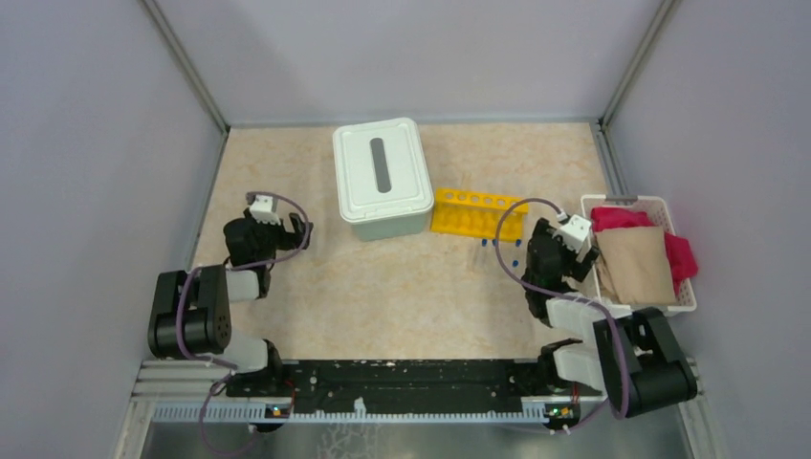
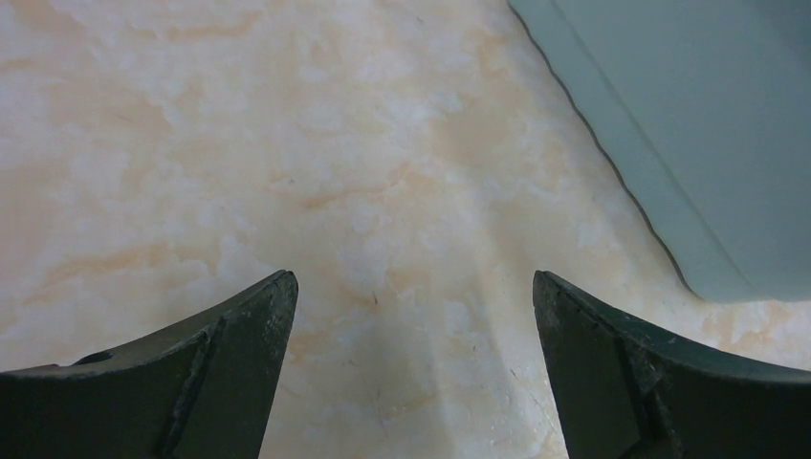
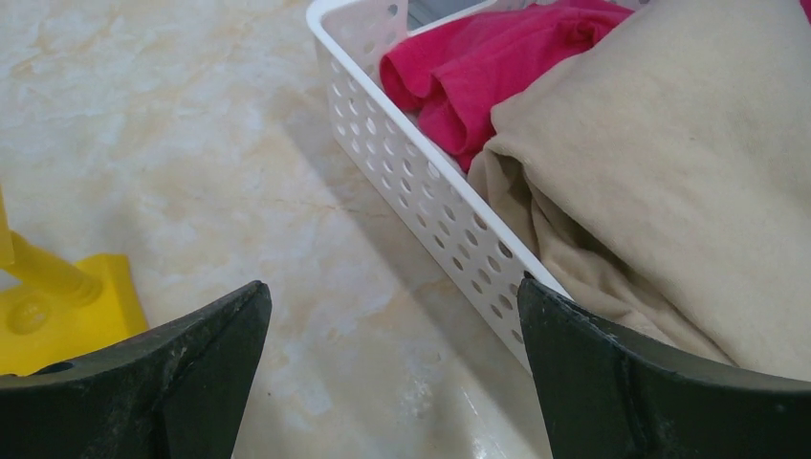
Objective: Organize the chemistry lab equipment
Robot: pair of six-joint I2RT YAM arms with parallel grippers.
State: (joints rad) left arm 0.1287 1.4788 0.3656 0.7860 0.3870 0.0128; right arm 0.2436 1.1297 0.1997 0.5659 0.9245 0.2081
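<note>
The yellow holed rack (image 1: 473, 212) stands right of the white lidded box (image 1: 383, 177); its corner shows in the right wrist view (image 3: 57, 311). Slim clear test tubes with blue caps (image 1: 480, 255) lie on the table in front of the rack. My right gripper (image 1: 558, 232) (image 3: 394, 296) is open and empty, low over bare table between the rack and the basket. My left gripper (image 1: 296, 227) (image 2: 413, 287) is open and empty over bare table, left of the box. The glass cups and the squeeze bottle are out of view.
A white perforated basket (image 1: 685, 287) (image 3: 421, 191) with pink and beige cloths sits at the right edge, close to my right gripper. The box's corner (image 2: 689, 124) is just ahead and right of my left gripper. Walls enclose the table.
</note>
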